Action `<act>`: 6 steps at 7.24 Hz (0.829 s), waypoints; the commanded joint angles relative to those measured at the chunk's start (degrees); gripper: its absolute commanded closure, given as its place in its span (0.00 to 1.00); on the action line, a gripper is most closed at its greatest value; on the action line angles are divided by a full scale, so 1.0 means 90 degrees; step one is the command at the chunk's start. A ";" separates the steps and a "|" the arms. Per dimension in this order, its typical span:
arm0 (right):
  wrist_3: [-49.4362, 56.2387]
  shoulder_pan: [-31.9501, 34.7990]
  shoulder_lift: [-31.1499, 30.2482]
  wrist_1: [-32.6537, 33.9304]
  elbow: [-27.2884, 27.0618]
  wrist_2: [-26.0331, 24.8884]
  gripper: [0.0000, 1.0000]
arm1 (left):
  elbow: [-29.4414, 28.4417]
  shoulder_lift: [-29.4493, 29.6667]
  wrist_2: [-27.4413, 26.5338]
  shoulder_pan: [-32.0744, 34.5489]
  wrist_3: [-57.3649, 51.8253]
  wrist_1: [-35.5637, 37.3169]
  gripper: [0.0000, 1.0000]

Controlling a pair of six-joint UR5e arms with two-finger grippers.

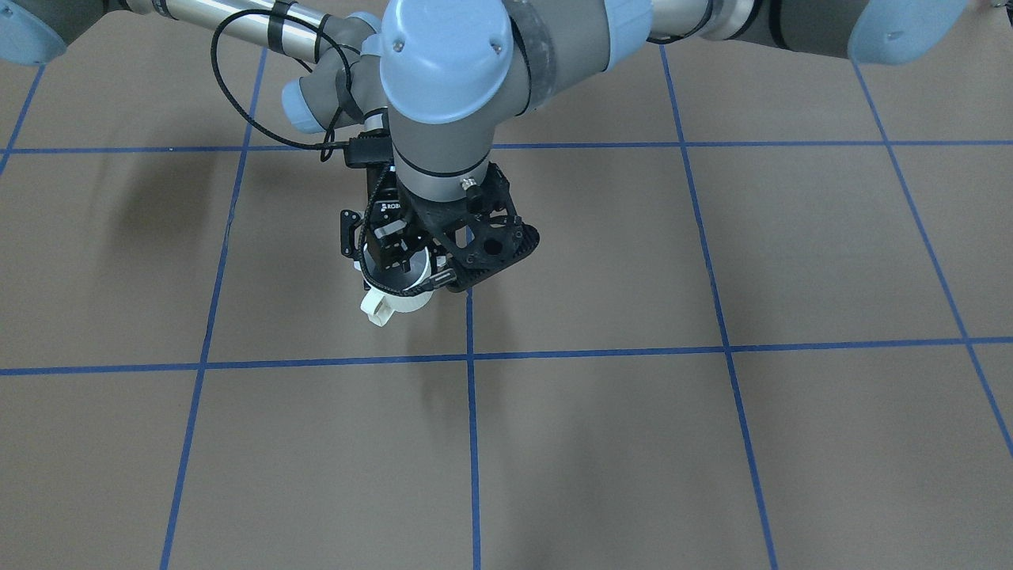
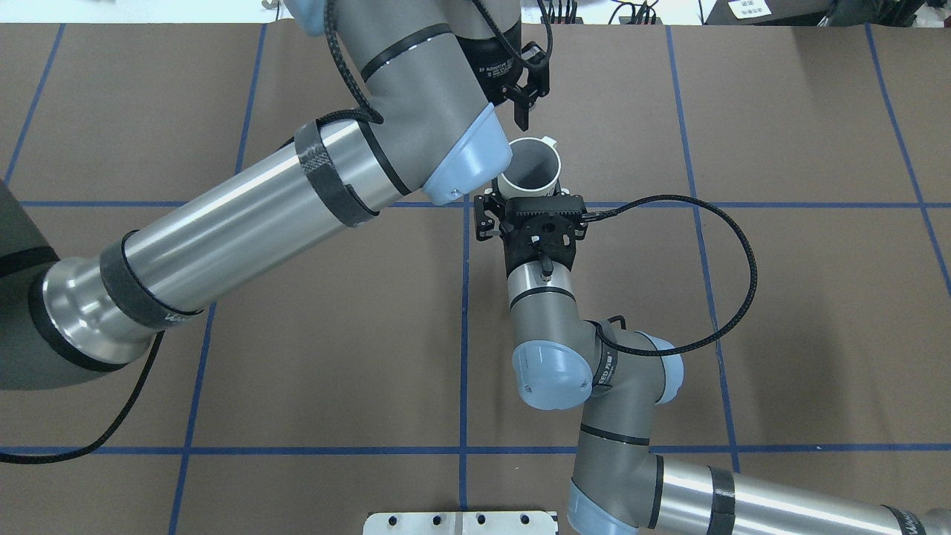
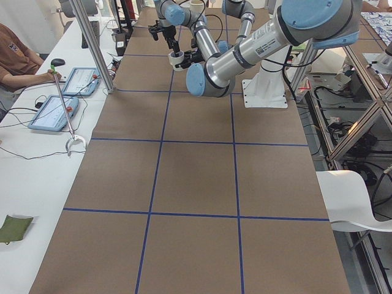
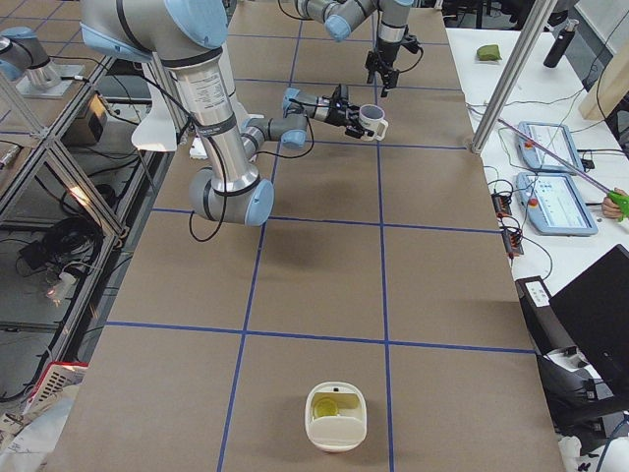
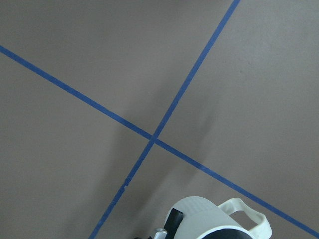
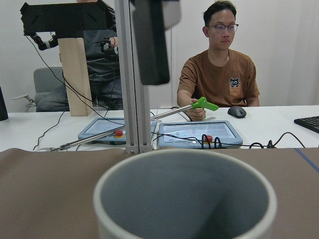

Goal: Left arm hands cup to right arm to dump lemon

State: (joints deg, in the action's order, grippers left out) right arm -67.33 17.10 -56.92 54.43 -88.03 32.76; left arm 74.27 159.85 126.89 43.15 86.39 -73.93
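In the front view, the right arm (image 1: 332, 87) reaches in from the upper left. Its gripper (image 1: 400, 265) has its jaws grasping the cup (image 1: 400, 301), which is held clear of the brown surface (image 1: 712, 443) with its handle toward the camera. The left arm (image 1: 443, 103) stands just beside it, and its wrist hides its own jaws.

From overhead, the cup (image 2: 531, 167) is upright with its grey inside showing, just beyond the right arm's wrist. The left gripper (image 2: 524, 100) hangs just past the handle, jaws spread and holding nothing, apart from the cup.

In the right side view, the cup (image 4: 371, 120) is in the air at the far end. Well apart from it, at the near end, a cream bowl (image 4: 336, 442) holds a yellow-green piece (image 4: 326, 405).

In the left wrist view, the cup (image 5: 204, 219) sits at the bottom edge, near a crossing of blue tape lines (image 5: 153, 139).

In the right wrist view, the cup's mouth (image 6: 189, 199) fills the lower frame. A dark finger (image 6: 149, 45) hangs above it, and a person (image 6: 219, 69) sits beyond.
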 commanded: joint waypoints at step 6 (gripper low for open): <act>0.0010 -0.0093 -0.0102 -0.0032 -0.0082 -0.0310 0.89 | 0.0058 -0.0037 -0.0016 -0.0195 -0.0009 0.0011 0.18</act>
State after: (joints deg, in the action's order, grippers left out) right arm -67.24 16.53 -57.79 54.24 -88.62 30.72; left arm 74.89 159.46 126.81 41.46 86.34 -73.76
